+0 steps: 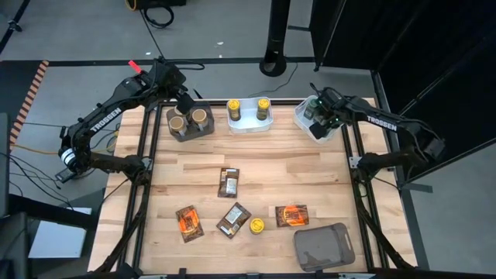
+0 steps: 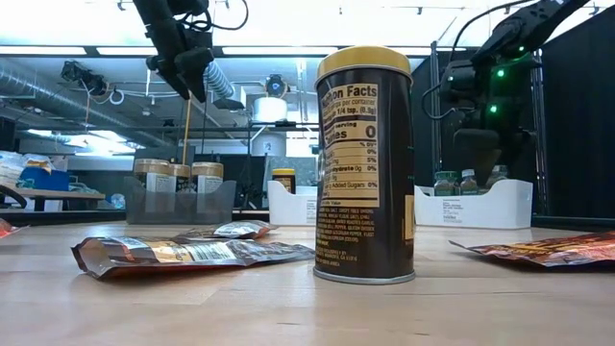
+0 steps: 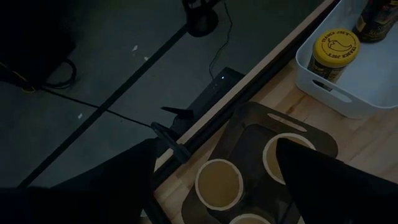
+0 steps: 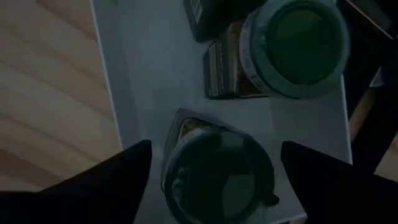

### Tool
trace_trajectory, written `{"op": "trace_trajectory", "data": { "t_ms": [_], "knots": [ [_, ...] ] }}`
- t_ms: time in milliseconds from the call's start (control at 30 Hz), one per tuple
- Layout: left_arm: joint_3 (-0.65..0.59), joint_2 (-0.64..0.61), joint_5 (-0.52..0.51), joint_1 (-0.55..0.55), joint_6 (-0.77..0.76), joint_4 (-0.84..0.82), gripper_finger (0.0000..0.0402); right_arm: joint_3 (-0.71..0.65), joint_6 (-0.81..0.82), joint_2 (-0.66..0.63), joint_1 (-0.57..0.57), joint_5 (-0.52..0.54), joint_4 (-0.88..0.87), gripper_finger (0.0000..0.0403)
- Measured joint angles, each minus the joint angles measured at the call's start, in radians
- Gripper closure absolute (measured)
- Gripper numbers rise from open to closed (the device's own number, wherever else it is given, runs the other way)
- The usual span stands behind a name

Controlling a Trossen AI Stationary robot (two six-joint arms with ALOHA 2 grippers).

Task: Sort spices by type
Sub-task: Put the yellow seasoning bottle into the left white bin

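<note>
On the wooden table [image 1: 310, 174], the right gripper [image 1: 320, 111] hangs wide open over a green-lidded jar [image 4: 217, 177] in the white tray [image 1: 311, 130], gripping nothing; left gripper [image 1: 184, 102] open above the grey bin [image 1: 190, 132]

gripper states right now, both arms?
Left gripper: open, holding nothing, above the tan-lidded jars in the dark bin.
Right gripper: open, around a green-lidded jar in the white tray.
</note>
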Motion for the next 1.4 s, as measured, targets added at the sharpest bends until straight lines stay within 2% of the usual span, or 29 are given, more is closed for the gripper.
{"op": "trace_trajectory", "data": {
  "t_ms": [167, 367, 433, 500, 567, 633, 767, 867, 933, 1100, 1233, 1400],
  "knots": [
    [0.000, 0.000, 0.000, 0.000, 0.000, 0.006, 0.0065, 0.014, 0.003, -0.054, 0.002, -0.006, -0.035, 0.0040],
    [0.000, 0.000, 0.000, 0.000, 0.000, 0.019, 0.0065, 0.147, -0.018, -0.128, 0.004, -0.006, -0.133, 0.0070],
    [0.000, 0.000, 0.000, 0.000, 0.000, 0.027, 0.0065, 0.212, -0.018, -0.154, 0.020, -0.071, -0.144, 0.0076],
    [0.000, 0.000, 0.000, 0.000, 0.000, 0.026, 0.0065, 0.274, -0.016, -0.176, 0.063, -0.191, -0.128, 0.0078],
    [0.000, 0.000, 0.000, 0.000, -0.002, 0.026, 0.0065, 0.325, -0.004, -0.181, 0.148, -0.276, -0.109, 0.0081],
    [0.000, 0.000, 0.000, 0.000, -0.002, 0.027, 0.0065, 0.358, 0.019, -0.169, 0.272, -0.301, -0.098, 0.0084],
    [0.000, 0.000, 0.000, 0.000, -0.002, 0.028, 0.0065, 0.375, 0.088, -0.102, 0.573, -0.304, -0.005, 0.0090],
    [0.000, 0.000, 0.000, 0.000, -0.002, 0.027, 0.0065, 0.374, 0.121, -0.014, 0.778, -0.286, 0.150, 0.0094],
    [0.000, 0.000, 0.000, 0.000, -0.002, 0.027, 0.0065, 0.374, 0.125, 0.046, 0.876, -0.285, 0.268, 0.0096],
    [0.000, 0.000, 0.000, 0.000, -0.017, 0.026, 0.0065, 0.374, 0.118, 0.183, 1.019, -0.275, 0.490, 0.0094],
    [0.000, 0.000, 0.000, 0.000, -0.018, 0.023, 0.0065, 0.374, 0.097, 0.271, 1.094, -0.256, 0.535, 0.0079],
    [0.000, 0.000, 0.000, 0.000, -0.018, 0.013, 0.0065, 0.373, 0.150, 0.365, 1.163, -0.258, 0.586, 0.0049]
  ]
}}
